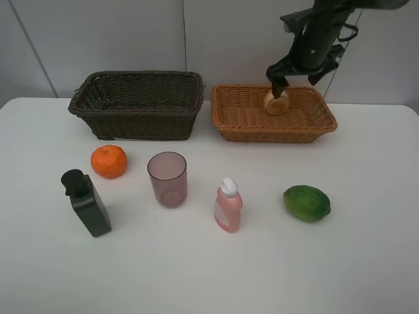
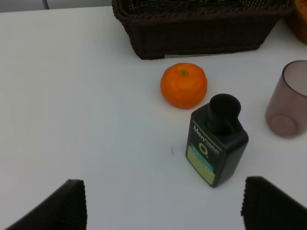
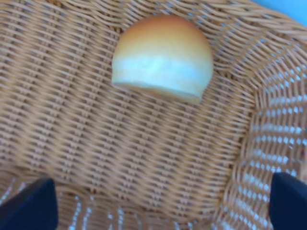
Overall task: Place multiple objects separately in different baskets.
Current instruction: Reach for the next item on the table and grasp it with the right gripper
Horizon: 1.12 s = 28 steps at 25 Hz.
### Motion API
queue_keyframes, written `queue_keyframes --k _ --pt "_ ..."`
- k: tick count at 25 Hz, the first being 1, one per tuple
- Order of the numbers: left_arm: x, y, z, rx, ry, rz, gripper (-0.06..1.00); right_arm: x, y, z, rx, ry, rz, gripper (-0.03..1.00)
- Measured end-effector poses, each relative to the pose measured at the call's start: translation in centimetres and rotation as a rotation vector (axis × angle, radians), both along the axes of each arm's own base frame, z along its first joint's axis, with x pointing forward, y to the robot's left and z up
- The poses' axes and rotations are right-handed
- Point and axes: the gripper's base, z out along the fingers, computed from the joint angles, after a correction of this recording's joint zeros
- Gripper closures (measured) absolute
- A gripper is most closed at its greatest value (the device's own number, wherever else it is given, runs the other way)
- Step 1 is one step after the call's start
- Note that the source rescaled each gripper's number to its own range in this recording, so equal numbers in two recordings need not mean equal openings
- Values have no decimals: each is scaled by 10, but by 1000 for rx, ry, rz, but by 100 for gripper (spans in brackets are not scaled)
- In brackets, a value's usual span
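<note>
- Toward the back right corner of the white worktop (image 1: pixel 366 261), the bread roll (image 1: pixel 275 103) lies on the floor of the light tan basket (image 1: pixel 262 134), near its back wall.
- Right gripper (image 1: pixel 278 86) hangs just above the bread roll, jaws spread wide, gripping nothing.
- Dark brown basket (image 1: pixel 137 121) stands just beside the tan one, along the back edge.
- Nearer the front, well apart: mandarin (image 1: pixel 109 161), black pump bottle (image 1: pixel 88 204), mauve cup (image 1: pixel 167 178), pink bottle (image 1: pixel 228 207), green fruit (image 1: pixel 306 203).
- Left gripper (image 2: pixel 163 206) hovers over bare worktop by the pump bottle, jaws parted, holding nothing.

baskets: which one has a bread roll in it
The shallow light orange-tan basket, right of the deep dark brown basket; the bread roll lies inside it.
</note>
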Motion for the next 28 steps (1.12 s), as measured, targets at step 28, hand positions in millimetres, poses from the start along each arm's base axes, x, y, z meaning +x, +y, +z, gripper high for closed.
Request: queue_keyframes --k 28 --pt "0 0 0 0 0 0 10 -166 -17 3 -60 288 177 -3"
